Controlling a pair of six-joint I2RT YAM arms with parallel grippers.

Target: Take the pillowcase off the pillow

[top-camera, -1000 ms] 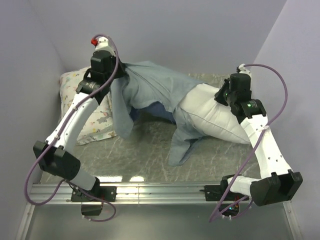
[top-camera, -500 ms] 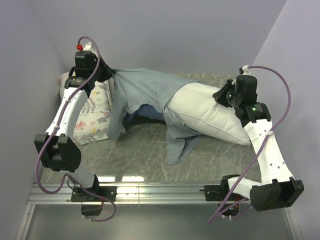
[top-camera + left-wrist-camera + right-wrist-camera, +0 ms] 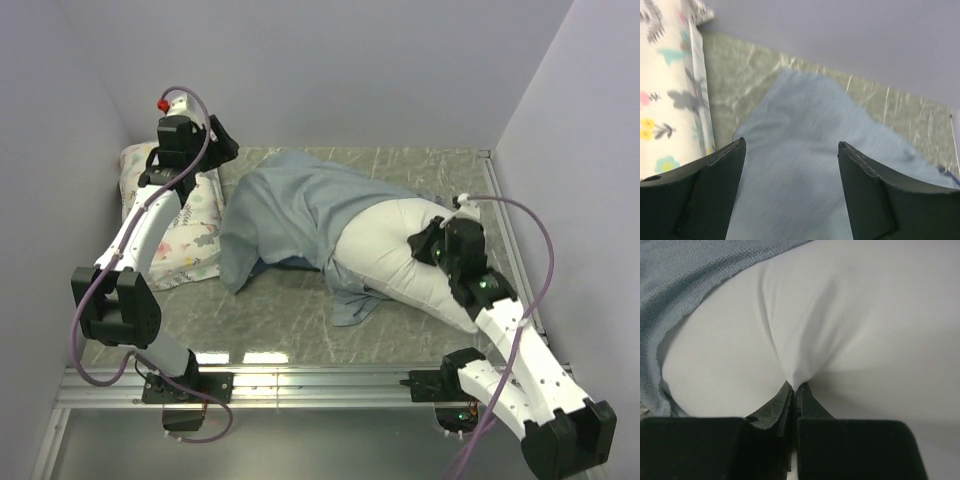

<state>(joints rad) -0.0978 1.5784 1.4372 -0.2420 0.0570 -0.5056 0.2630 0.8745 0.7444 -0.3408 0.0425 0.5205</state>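
The table bears everything. The pillowcase is the biggest thing on it. A second ago it hung stretched and lifted from the left gripper. Now it lies slack in a heap at mid-table, pale inside showing, its right part still draped over the left end of the pillow. The pillow lies right of centre with its right half bare. It sits a little nearer the robot than before, drawn that way by the right arm. A floral pillow lies at the far left, just beside the heap.

The left gripper has let go. Its fingers stand wide apart with nothing between them, above the edge of the blue cloth. The right gripper is pinched tight on a fold of the white pillow, with the case's hem off to one side in its own view.

I judge the release to mark the end of one pull. The case has come partway off but is not yet free. The left gripper will likely need a new hold on the cloth, nearer the pillow, while the right holds the pillow back.
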